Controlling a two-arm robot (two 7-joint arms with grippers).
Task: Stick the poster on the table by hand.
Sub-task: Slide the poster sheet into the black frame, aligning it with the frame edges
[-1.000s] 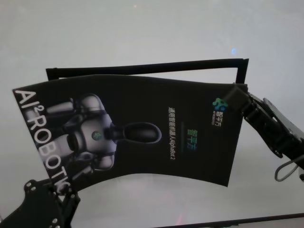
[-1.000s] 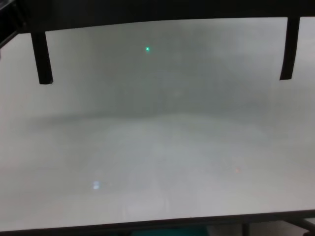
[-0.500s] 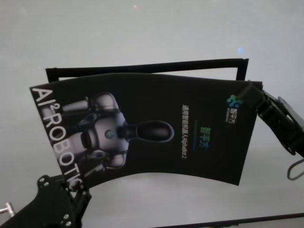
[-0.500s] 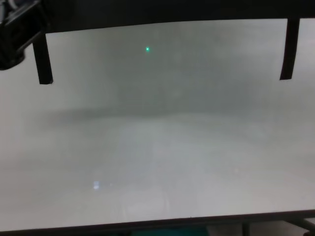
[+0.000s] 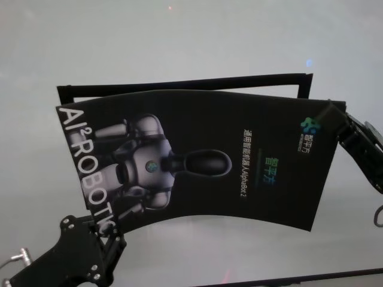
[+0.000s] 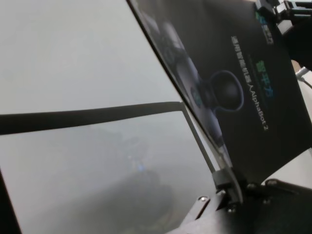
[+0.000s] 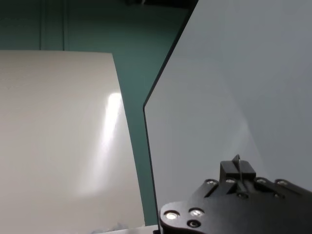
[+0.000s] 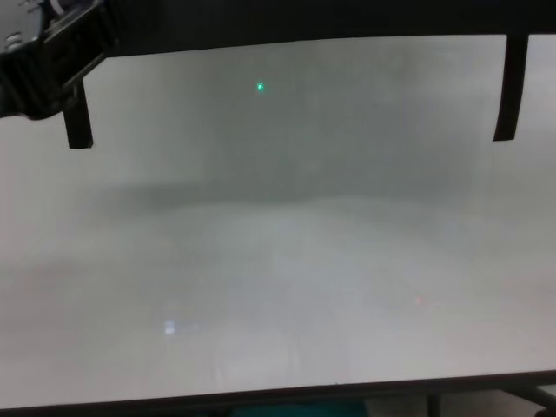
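The black glossy poster [image 5: 197, 161] with the grey-white robot figure hangs bowed above the pale table [image 5: 179, 36], held by two opposite corners. My left gripper [image 5: 111, 230] is shut on its near left corner by the white letters. The left wrist view shows that gripper [image 6: 228, 184] clamped on the sheet's edge [image 6: 243, 73]. My right gripper [image 5: 329, 112] is shut on the far right corner beside the logo. The right wrist view shows the poster's pale back [image 7: 234, 73] above the gripper [image 7: 237, 170]. The left gripper [image 8: 52, 61] also shows at the chest view's top left.
A narrow black strip [image 5: 179, 83] lies on the table behind and under the poster, with short legs at both ends [image 8: 509, 87]. It also shows in the left wrist view [image 6: 92, 117]. The table's dark front edge [image 5: 299, 278] runs near me.
The poster and both grippers have moved to the right in the head view. The left gripper has come into the chest view at the top left.
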